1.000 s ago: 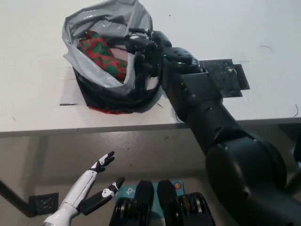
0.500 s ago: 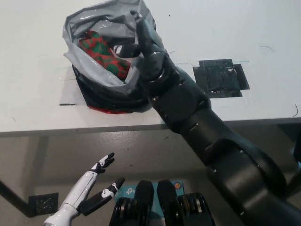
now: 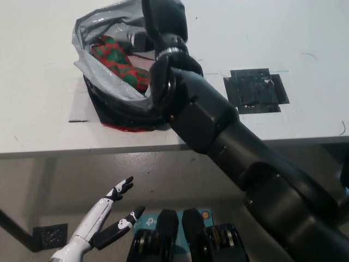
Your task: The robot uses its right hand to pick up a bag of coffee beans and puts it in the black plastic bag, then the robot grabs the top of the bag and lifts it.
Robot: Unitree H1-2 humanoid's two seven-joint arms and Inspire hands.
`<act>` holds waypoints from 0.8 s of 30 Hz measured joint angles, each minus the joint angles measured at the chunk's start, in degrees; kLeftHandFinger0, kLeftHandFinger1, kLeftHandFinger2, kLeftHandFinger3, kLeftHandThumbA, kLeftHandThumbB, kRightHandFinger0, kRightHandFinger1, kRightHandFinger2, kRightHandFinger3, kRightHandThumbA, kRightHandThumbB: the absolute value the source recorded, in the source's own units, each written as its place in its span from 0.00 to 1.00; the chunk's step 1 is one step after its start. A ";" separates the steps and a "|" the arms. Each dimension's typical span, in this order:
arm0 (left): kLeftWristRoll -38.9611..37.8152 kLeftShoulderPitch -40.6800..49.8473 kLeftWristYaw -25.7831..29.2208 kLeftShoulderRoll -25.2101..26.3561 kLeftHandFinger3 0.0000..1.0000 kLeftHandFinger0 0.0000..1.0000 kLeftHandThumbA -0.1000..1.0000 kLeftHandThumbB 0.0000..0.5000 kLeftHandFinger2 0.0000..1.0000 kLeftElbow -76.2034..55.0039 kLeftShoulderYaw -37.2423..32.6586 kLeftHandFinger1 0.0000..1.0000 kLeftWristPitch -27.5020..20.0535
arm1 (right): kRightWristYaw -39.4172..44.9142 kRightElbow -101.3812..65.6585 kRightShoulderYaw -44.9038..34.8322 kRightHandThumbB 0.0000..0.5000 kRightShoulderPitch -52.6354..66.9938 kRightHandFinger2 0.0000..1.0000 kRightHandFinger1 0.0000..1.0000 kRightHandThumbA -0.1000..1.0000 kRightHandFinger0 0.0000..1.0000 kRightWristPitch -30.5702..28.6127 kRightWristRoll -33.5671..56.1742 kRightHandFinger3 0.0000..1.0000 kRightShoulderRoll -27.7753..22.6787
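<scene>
Reaching up the middle of the frame, the black right arm is passing over the bag's upper right rim, with the right robot hand [image 3: 163, 22] over the plastic. Its fingers are out of view past the top edge of the frame, so whether it is gripping the rim or merely hovering cannot be told. The black plastic bag [image 3: 112, 106] is lying on the white tabletop [image 3: 272, 33] in the upper left of the frame, its mouth gaping toward the camera and its shiny lining folded outward. The red-and-green bag of coffee beans [image 3: 117, 61] is resting inside it, so the packing step looks finished; whether the hand is now lifting the bag or moving away from it is unclear. The white left robot hand [image 3: 112, 215] is hanging at the lower left, below the tabletop edge, fingers spread and holding nothing. A dark square patch [image 3: 255, 90] is lying to the right of the arm.
</scene>
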 measured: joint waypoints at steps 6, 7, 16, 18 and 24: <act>-0.03 0.01 0.00 0.03 1.00 1.00 0.82 0.31 1.00 0.00 0.00 1.00 -0.11 | -1.27 1.05 0.01 0.90 -1.23 1.00 1.00 0.86 1.00 2.20 -2.65 1.00 0.10; -0.03 0.01 0.00 0.03 1.00 1.00 0.81 0.30 1.00 0.00 0.00 1.00 -0.11 | -1.28 1.71 -0.04 0.90 -1.23 1.00 1.00 0.85 1.00 2.52 -2.79 1.00 0.13; -0.28 0.00 -0.04 0.02 1.00 1.00 0.79 0.29 1.00 -0.13 0.02 1.00 0.01 | -0.63 9.56 -3.65 0.98 -1.19 1.00 1.00 0.93 1.00 3.24 -1.92 1.00 0.33; -0.32 0.00 -0.05 0.03 1.00 1.00 0.80 0.32 1.00 -0.12 0.02 1.00 0.01 | -0.45 12.07 -4.14 1.00 -1.19 1.00 1.00 0.95 1.00 3.21 -1.68 1.00 0.41; -0.30 0.00 -0.05 0.02 1.00 1.00 0.77 0.28 1.00 -0.14 0.01 1.00 0.03 | 0.66 17.57 -6.00 1.00 -1.19 1.00 1.00 0.98 1.00 2.70 -0.73 1.00 0.71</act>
